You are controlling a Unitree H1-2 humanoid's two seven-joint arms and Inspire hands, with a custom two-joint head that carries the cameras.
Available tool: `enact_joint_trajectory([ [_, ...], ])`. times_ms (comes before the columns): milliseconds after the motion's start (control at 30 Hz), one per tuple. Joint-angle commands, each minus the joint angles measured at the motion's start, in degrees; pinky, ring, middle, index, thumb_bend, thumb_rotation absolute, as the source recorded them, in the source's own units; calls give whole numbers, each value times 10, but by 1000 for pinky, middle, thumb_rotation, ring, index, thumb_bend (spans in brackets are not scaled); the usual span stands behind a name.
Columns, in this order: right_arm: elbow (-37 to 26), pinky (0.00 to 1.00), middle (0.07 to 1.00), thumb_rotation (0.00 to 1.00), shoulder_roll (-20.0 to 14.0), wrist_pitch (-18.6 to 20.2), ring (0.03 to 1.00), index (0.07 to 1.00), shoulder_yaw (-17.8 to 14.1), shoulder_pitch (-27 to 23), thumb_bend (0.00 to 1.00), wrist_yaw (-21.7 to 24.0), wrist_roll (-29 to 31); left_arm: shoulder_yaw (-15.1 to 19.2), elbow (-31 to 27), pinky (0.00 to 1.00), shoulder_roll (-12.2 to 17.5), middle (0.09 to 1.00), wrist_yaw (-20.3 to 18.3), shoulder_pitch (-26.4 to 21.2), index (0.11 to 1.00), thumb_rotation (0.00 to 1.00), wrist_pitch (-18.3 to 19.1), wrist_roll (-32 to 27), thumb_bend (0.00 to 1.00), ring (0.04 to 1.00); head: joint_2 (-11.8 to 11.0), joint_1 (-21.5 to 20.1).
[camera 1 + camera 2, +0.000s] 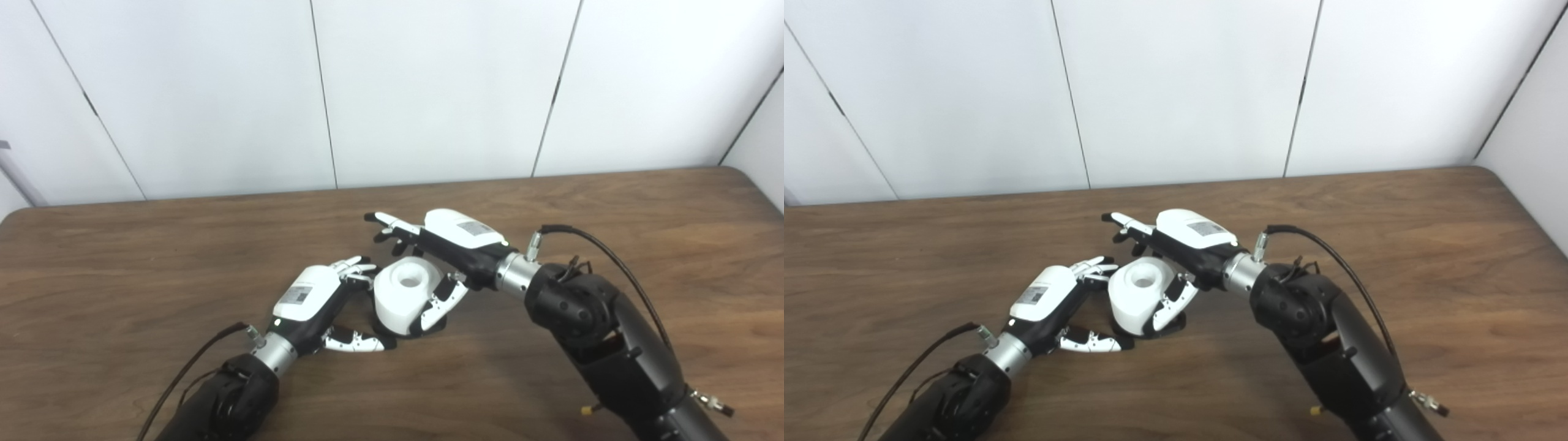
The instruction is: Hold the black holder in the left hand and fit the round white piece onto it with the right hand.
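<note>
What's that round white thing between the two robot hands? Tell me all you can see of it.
The round white piece is a stubby cylinder of matte, plastic-looking material with a round hole in its top. It sits tilted, low over the brown table, on something dark, barely visible. The right hand reaches over it, thumb against its side; the left hand is close beside it.
</note>
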Motion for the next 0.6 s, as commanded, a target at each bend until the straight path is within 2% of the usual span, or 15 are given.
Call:
enact_joint_trajectory([
  [0,-28,642,959,223,-20,14,840,1000,-12,-39,927,20,8,-21,24,894,10,832,-55,28,483,54,26,28,524,918,1,1],
  [167,-51,687,1000,228,-65,46,930,1000,-22,-50,998,77,43,-18,23,890,15,834,-58,27,483,55,28,28,524,916,3,0],
  [233,-56,663,1000,243,-84,53,901,1000,-25,-52,1000,96,60,-17,21,897,17,836,-61,27,483,55,30,28,524,917,3,-2],
  [267,-58,620,1000,246,-93,53,830,1000,-26,-52,1000,104,68,-17,21,896,17,837,-62,26,483,55,31,28,524,918,3,-3],
  [300,-62,611,1000,250,-103,57,820,1000,-28,-52,1000,112,75,-16,23,895,18,838,-61,25,483,55,29,28,524,918,3,-3],
  [433,-80,715,1000,227,-137,79,977,1000,-31,-53,1000,145,100,-15,26,892,19,836,-60,24,483,55,27,29,524,916,2,-5],
  [567,-95,726,1000,193,-162,108,999,1000,-40,-55,1000,164,116,-15,29,893,19,835,-60,21,483,55,28,29,524,916,-1,-6],
])
